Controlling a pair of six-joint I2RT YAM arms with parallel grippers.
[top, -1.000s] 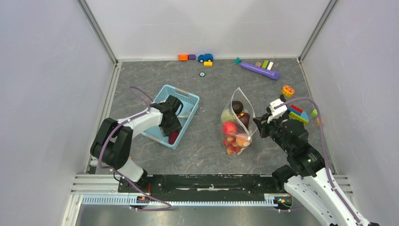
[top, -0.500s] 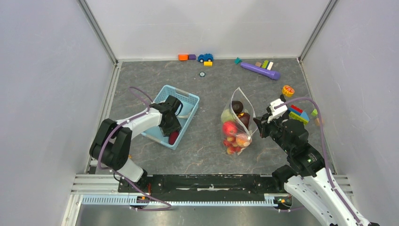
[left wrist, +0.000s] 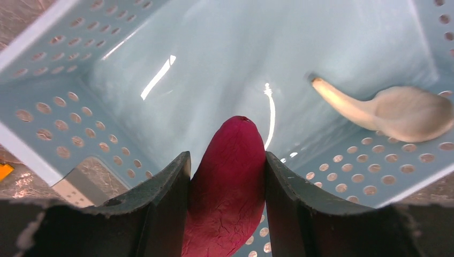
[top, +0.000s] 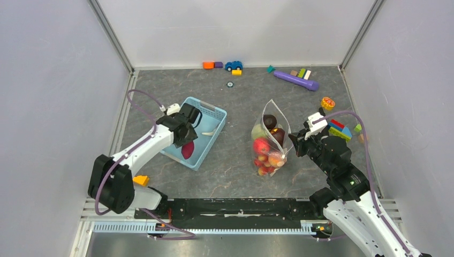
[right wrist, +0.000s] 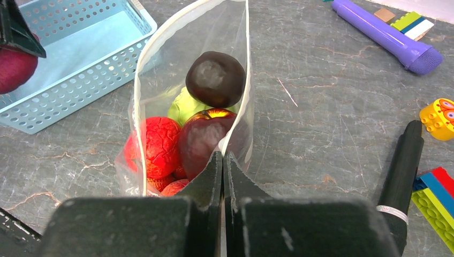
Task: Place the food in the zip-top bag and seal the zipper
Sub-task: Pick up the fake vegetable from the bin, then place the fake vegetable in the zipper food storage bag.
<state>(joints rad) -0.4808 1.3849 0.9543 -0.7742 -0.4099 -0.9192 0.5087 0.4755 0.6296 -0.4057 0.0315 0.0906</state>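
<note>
My left gripper (left wrist: 227, 160) is shut on a magenta piece of food (left wrist: 227, 203), held just above the floor of the light blue basket (top: 215, 114). From above, that piece (top: 187, 150) hangs below the left gripper (top: 184, 138). The zip-top bag (top: 271, 140) stands open at mid-table with its mouth towards the right wrist camera. Inside it lie a dark maroon piece (right wrist: 216, 78), a green one (right wrist: 181, 105) and red ones (right wrist: 158, 145). My right gripper (right wrist: 222, 156) is shut on the bag's near rim, where the zipper strip (right wrist: 247, 69) runs.
A whitish long-necked piece (left wrist: 407, 111) lies in the basket. A black marker (right wrist: 402, 171) and coloured blocks (top: 339, 130) sit right of the bag. At the back are a purple cylinder (top: 296, 80), more blocks and a blue toy car (top: 233, 65).
The left arm has risen and swung back, lifting the magenta piece off the basket's near corner. The right arm and the bag have not moved.
</note>
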